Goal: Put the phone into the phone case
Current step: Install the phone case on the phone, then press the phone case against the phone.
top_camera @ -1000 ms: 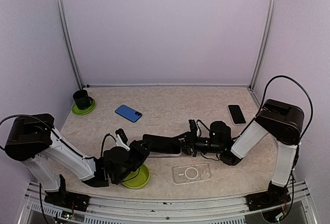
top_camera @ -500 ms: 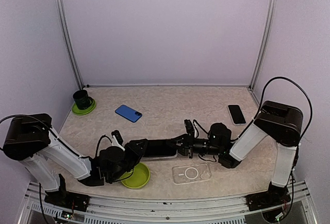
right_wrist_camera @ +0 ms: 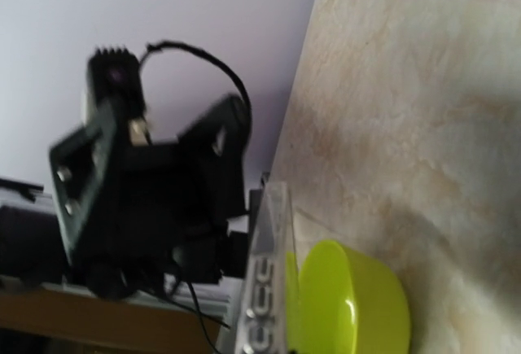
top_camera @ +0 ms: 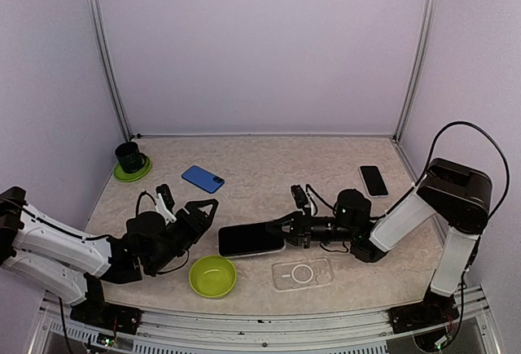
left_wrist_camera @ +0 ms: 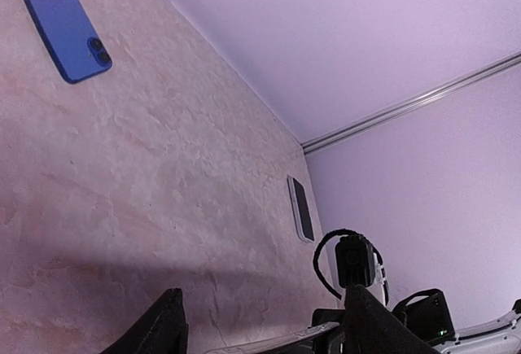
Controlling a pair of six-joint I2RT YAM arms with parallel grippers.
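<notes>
Gripping phone (top_camera: 251, 240): right hand (top_camera: 286, 230) | left hand (top_camera: 189, 201): spread | phone case (top_camera: 303, 273): clear, around the phone

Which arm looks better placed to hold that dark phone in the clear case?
Right. The right gripper is shut on the phone in the clear case; the left gripper stands open, holding nothing.

This is a robotics lab test cell. Plain lilac wall panels (top_camera: 260, 45) close in a beige marbled tabletop (top_camera: 269, 167). Aluminium posts (top_camera: 106, 53) stand at 11 and 1 o'clock. A metal rail (top_camera: 260, 323) with exposed wiring runs along 6 o'clock, carrying the left arm (top_camera: 57, 244) and right arm (top_camera: 407, 216).
</notes>
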